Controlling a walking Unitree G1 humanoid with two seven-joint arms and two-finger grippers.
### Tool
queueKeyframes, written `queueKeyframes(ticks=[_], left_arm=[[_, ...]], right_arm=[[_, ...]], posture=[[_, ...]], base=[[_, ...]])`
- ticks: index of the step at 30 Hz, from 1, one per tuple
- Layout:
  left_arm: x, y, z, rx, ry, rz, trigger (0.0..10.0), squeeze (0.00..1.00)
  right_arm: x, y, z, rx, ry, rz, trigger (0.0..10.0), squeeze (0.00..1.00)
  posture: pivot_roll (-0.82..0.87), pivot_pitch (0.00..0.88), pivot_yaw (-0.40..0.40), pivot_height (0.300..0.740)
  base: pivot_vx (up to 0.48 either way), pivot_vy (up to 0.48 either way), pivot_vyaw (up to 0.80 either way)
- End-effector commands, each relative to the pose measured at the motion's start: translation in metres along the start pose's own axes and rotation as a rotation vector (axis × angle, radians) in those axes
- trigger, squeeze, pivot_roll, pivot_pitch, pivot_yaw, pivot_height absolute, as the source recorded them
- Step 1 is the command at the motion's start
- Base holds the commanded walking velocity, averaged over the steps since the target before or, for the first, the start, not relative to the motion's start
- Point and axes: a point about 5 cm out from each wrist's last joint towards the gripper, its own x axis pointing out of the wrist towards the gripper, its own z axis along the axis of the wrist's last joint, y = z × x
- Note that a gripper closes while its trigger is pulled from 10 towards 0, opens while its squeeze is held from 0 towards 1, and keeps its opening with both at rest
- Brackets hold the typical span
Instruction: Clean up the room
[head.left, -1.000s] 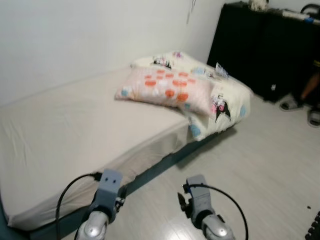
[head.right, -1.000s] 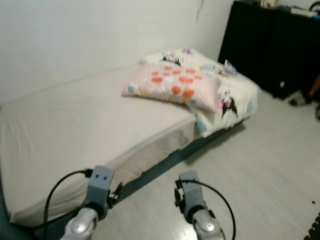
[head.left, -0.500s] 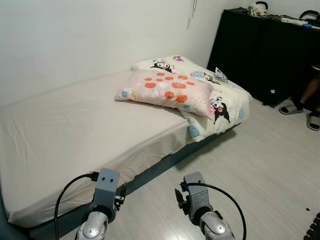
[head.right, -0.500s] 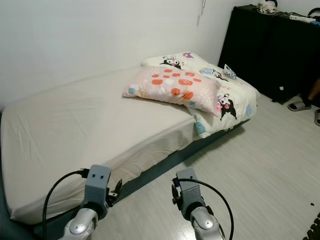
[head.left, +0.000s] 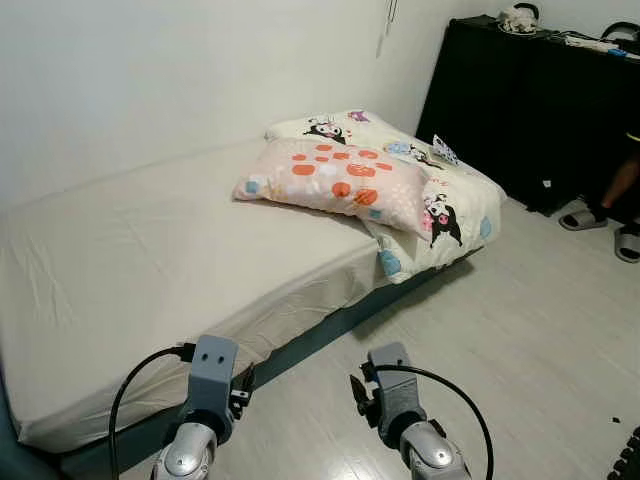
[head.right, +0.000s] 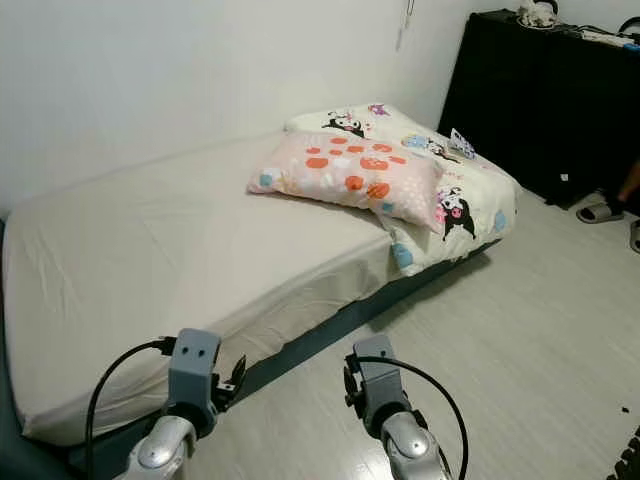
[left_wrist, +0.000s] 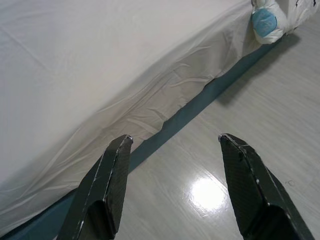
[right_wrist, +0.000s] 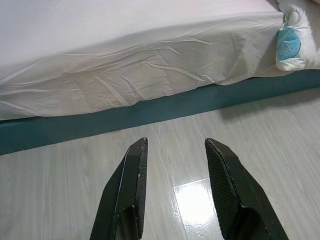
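Observation:
A low bed (head.left: 150, 270) with a cream sheet stands against the white wall. On its far end lies a pink pillow (head.left: 335, 180) with orange spots, resting on a folded cream blanket (head.left: 440, 195) printed with cartoon figures. The blanket hangs over the bed's corner. Both arms are held low in front of me over the floor beside the bed. My left gripper (left_wrist: 172, 142) is open with nothing between its fingers. My right gripper (right_wrist: 175, 145) is also open and holds nothing. Both point at the bed's side and the teal base (right_wrist: 150, 112).
A black cabinet (head.left: 530, 90) stands at the far right with small items on top. A person's feet in slippers (head.left: 600, 215) are beside it. Pale wood floor (head.left: 520, 330) spreads to the right of the bed. A dark object (head.left: 628, 455) lies at the lower right edge.
The view has steadied from blur and shifted slightly, so the camera moved. Both arms hold the same low pose.

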Motion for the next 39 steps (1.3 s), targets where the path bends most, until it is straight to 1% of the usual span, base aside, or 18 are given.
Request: queueKeyframes(ticks=[1,39], left_arm=[[-0.0029,-0.0016,-0.0009,-0.024,-0.003,-0.001,10.0,0.00],[-0.0040,0.0004,-0.0013,-0.034,-0.003,0.004,10.0,0.00]], right_arm=[[0.0000,0.0000,-0.0003,-0.003,-0.004,0.002,10.0,0.00],[0.0012,0.0012,0.0002,-0.007,-0.004,0.013,10.0,0.00]], posture=[[-0.02,0.089,-0.035,0.740],[-0.02,0.094,-0.040,0.740]], base=[[0.000,0.000,0.00],[0.289,0.000,0.00]])
